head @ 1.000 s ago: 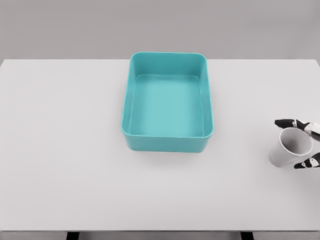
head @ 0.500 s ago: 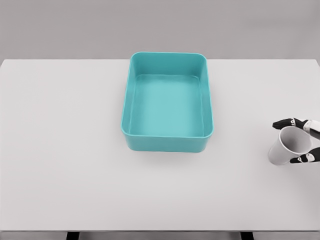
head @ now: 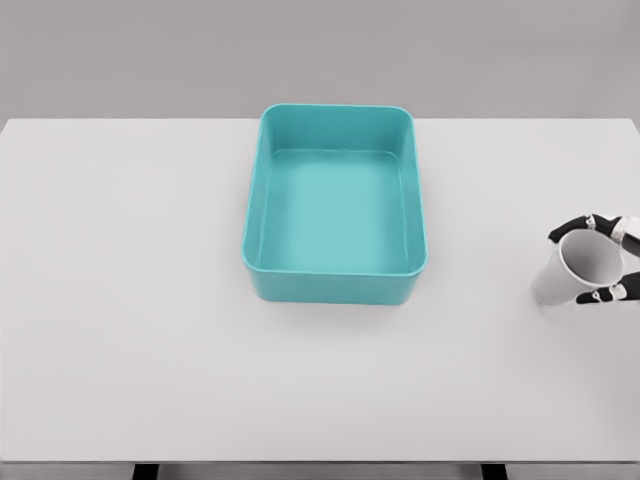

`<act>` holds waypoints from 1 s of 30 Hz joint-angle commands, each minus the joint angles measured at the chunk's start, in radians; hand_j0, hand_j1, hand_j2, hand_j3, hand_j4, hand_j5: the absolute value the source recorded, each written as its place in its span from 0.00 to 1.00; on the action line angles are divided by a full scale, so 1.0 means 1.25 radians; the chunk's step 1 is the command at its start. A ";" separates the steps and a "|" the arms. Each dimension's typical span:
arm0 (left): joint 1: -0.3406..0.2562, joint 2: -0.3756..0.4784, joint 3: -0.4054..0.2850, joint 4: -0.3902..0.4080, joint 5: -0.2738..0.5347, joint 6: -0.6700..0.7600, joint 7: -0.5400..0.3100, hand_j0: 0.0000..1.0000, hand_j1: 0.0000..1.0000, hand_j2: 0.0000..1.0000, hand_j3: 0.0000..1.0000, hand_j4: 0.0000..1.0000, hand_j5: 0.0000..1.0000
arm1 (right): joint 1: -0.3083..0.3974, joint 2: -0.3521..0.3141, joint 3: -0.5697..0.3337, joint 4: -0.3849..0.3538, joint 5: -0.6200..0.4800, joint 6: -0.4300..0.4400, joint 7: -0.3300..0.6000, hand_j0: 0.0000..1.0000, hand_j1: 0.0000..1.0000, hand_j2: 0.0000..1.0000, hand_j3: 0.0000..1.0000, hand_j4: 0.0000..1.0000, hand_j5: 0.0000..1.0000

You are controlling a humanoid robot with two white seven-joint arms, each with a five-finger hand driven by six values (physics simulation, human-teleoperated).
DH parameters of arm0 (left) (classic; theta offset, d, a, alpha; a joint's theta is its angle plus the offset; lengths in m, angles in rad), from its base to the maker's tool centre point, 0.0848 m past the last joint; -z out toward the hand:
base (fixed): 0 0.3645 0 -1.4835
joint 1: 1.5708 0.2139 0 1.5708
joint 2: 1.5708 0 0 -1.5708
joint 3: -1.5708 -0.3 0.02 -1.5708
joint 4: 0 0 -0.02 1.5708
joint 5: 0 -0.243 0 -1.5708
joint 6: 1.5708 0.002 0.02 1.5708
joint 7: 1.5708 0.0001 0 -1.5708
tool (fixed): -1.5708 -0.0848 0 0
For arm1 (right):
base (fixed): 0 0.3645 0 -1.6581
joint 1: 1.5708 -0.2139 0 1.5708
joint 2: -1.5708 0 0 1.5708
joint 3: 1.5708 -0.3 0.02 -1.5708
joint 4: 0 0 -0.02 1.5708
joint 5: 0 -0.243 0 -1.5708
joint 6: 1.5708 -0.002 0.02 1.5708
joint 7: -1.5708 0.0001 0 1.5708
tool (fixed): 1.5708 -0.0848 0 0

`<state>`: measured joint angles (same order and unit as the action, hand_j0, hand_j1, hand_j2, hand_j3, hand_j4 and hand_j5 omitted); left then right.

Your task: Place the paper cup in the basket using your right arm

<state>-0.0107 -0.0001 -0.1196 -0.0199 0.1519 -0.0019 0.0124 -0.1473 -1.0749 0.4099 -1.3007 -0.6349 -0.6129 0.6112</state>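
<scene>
No readable writing, brand or label on any surface in the head view; paper cup (head: 578,276), basket (head: 336,203) and counter (head: 130,300) are all plain. Paper cup: white, tilted, its open mouth turned up and toward the right edge of the frame, base toward the lower left. Interior appears bare, pale grey, nothing seen in it. The cup sits far right on the counter; whether its base touches the surface or is slightly raised cannot be told. Right hand (head: 606,262) enters from the right edge, only partly in frame: dark-tipped fingers (head: 572,229) curl over the upper rim of the cup, and another digit presses the lower side of the rim, so the hand is closed around the cup at its mouth. Wrist and arm are cut off by the frame edge. Basket: teal, rectangular with rounded corners, solid walls, open top, standing flat on the counter well to the left of the hand and slightly farther from the robot. Inside shows only its own smooth floor; no contents visible. Cup and basket are well apart, with bare white counter between them. The cup is outside the basket. Counter is white, spans the full width of the frame, grey wall behind it. Two dark supports show beneath the near edge. Left hand does not appear.
</scene>
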 commanded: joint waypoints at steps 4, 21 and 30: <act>0.000 0.000 0.000 0.000 0.000 0.000 0.000 1.00 1.00 1.00 1.00 1.00 1.00 | -0.004 0.050 -0.055 -0.003 -0.006 0.002 0.000 0.68 0.68 0.68 0.68 0.68 0.68; 0.000 0.000 0.000 0.000 0.000 0.000 0.000 1.00 1.00 1.00 1.00 1.00 1.00 | -0.040 0.151 -0.130 -0.003 0.002 0.002 0.000 0.69 0.69 0.69 0.69 0.69 0.69; 0.000 0.000 0.000 0.000 0.000 -0.001 0.000 1.00 1.00 1.00 1.00 1.00 1.00 | -0.091 0.217 -0.127 -0.001 0.039 0.002 0.000 0.68 0.68 0.68 0.68 0.68 0.68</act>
<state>-0.0107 -0.0001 -0.1196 -0.0200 0.1519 -0.0021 0.0124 -0.2623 -0.8160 0.2504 -1.3010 -0.5858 -0.6128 0.6111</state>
